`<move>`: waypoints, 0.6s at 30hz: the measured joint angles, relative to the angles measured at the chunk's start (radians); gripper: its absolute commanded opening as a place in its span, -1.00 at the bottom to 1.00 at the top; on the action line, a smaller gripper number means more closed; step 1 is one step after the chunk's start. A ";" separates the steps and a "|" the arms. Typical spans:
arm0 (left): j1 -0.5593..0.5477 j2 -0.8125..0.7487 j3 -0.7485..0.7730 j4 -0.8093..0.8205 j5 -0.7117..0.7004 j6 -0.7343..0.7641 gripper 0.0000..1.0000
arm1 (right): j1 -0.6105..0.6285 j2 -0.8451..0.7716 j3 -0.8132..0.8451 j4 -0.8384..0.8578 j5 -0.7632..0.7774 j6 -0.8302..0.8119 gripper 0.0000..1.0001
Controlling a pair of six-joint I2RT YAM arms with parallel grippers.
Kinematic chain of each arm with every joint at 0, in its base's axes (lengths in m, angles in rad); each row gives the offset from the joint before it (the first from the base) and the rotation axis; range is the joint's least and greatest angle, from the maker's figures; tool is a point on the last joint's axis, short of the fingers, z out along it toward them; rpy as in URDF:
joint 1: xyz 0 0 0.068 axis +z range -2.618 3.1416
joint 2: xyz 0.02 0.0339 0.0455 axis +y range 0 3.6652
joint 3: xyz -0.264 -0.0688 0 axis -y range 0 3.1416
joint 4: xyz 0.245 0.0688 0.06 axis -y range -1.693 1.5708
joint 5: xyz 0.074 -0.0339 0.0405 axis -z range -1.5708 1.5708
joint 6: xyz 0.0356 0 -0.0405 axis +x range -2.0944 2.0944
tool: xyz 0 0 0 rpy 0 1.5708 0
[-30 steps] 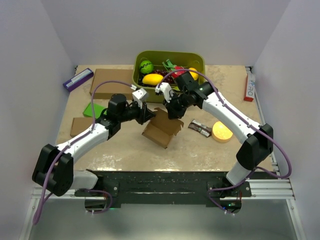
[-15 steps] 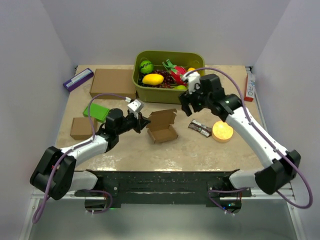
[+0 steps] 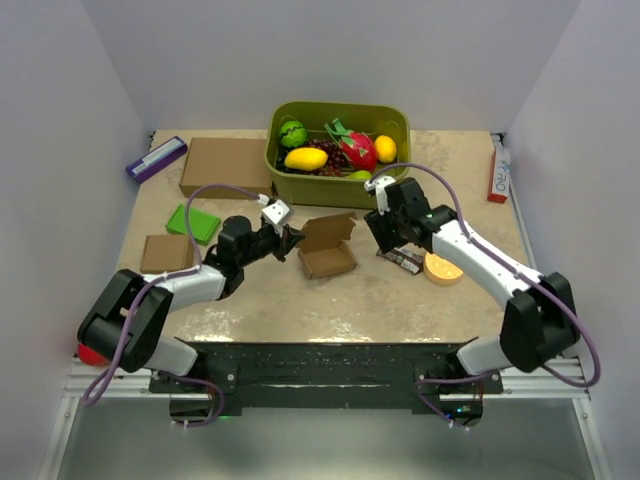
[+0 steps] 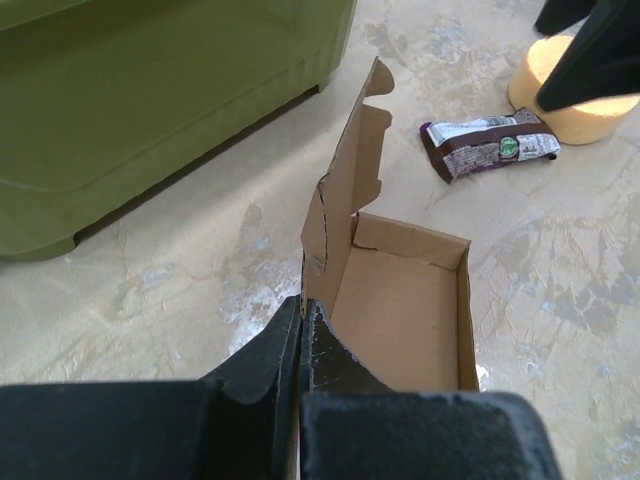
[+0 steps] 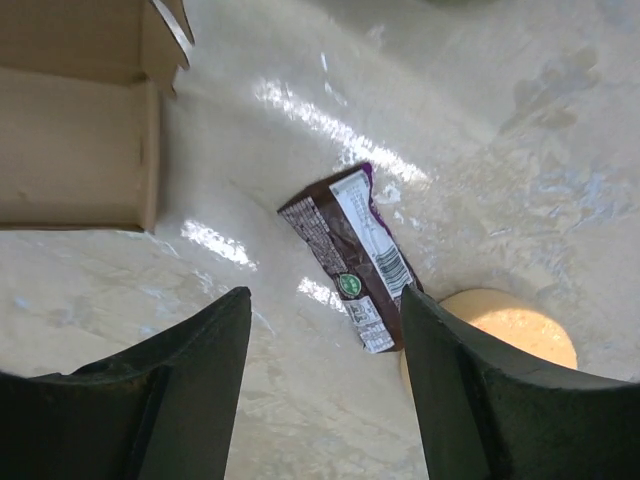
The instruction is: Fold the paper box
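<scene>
The box (image 3: 328, 252) sits mid-table just in front of the green bin (image 3: 310, 190), tray part formed and lid flap standing up at the back. The left gripper (image 3: 291, 240) is pinched tight on the lid's left edge, while the right gripper (image 5: 325, 310) hangs spread wide over a snack bar (image 5: 350, 258) with nothing in it. That thin cardboard looks super light and floppy, so I reckon it'll slide or crumple if shoved; better to take the lid by its free edge and fold along the crease
</scene>
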 measured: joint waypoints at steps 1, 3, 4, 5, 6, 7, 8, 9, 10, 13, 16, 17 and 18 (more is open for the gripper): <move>0.000 0.006 0.004 0.003 0.009 0.003 -1.00 | 0.000 0.032 0.000 -0.004 0.008 -0.006 0.23; 0.000 0.016 0.010 0.005 0.022 0.008 -1.00 | 0.000 0.085 0.000 -0.008 0.021 -0.018 0.21; 0.000 0.021 0.010 0.011 0.025 0.012 -0.96 | 0.000 0.110 0.000 -0.008 0.031 -0.024 0.21; 0.000 0.025 0.010 0.014 0.027 0.016 -0.93 | 0.000 0.135 0.000 -0.008 0.039 -0.030 0.21; 0.000 0.029 0.011 0.019 0.027 0.019 -0.90 | 0.000 0.156 0.000 -0.006 0.046 -0.035 0.21; 0.000 0.031 0.011 0.020 0.027 0.019 -0.85 | 0.000 0.177 0.000 -0.003 0.059 -0.040 0.21; 0.000 0.032 0.011 0.022 0.027 0.019 -0.81 | 0.000 0.195 -0.001 -0.003 0.068 -0.044 0.21; 0.000 0.032 0.011 0.023 0.026 0.019 -0.78 | 0.000 0.211 -0.001 0.000 0.078 -0.048 0.22; 0.000 0.032 0.011 0.024 0.023 0.019 -0.69 | 0.000 0.223 -0.002 0.005 0.088 -0.051 0.22; 0.002 0.032 0.011 0.026 0.013 0.018 -0.46 | 0.000 0.257 -0.005 0.017 0.120 -0.059 0.22; 0.007 0.032 0.010 0.029 0.002 0.013 -0.28 | 0.000 0.290 -0.005 0.031 0.156 -0.062 0.17; 0.008 0.032 0.006 0.034 -0.003 0.009 -0.25 | 0.000 0.301 -0.006 0.037 0.169 -0.063 0.15; 0.009 0.032 0.003 0.037 -0.006 0.008 -0.19 | 0.000 0.311 -0.009 0.043 0.180 -0.064 0.11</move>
